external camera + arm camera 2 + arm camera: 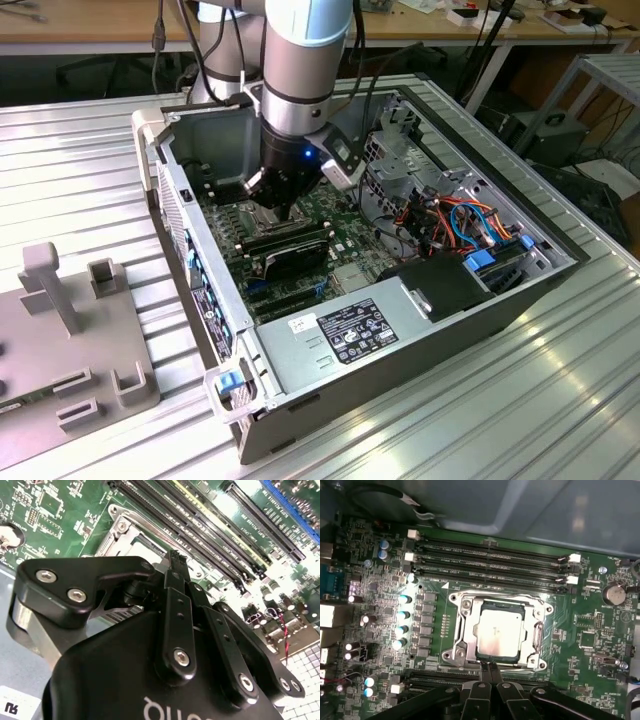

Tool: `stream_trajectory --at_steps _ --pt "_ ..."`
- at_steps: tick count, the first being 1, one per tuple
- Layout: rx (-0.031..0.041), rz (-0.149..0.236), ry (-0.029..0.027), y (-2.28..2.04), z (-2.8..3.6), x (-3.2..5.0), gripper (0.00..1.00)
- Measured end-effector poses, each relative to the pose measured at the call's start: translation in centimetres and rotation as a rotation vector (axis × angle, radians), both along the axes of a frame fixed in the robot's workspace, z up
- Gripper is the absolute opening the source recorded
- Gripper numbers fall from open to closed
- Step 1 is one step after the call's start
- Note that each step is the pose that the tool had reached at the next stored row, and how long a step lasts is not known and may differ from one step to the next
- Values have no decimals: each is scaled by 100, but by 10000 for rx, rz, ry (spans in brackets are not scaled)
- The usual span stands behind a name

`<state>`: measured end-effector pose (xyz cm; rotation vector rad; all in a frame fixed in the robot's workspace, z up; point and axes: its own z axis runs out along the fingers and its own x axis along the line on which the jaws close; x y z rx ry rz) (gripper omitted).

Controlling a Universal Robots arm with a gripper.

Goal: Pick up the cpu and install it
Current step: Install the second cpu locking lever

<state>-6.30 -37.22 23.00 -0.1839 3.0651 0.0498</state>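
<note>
The square silver-lidded cpu (498, 636) lies flat inside the metal-framed socket (456, 630) on the green motherboard (380, 590), so it appears already seated, and the black two-fingered end effector (490, 672) hangs just beside the socket's 6 o'clock edge in the first wrist view, its fingertips pressed together and holding nothing. The main risk, as I judge it, is the closed fingertips dragging across the chip or the socket frame if the arm shifts sideways at this height, which could tilt the chip on the delicate contacts beneath. A downward push off-centre could do the same. In the first wrist view, long black memory slots (490, 560) run at 12 o'clock of the socket, and a row of small silver capacitors (402, 615) stands at 9 o'clock. In the exterior view the grey open computer case (420, 340) on the ribbed metal tabletop (80, 170) walls in the arm, with orange and blue cables (470, 225) bundled at 3 o'clock.
</note>
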Motion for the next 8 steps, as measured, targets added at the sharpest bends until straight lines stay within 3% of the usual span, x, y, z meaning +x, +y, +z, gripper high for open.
stream_trajectory --at_steps 8 --pt "0 2 0 142 1 10 11"
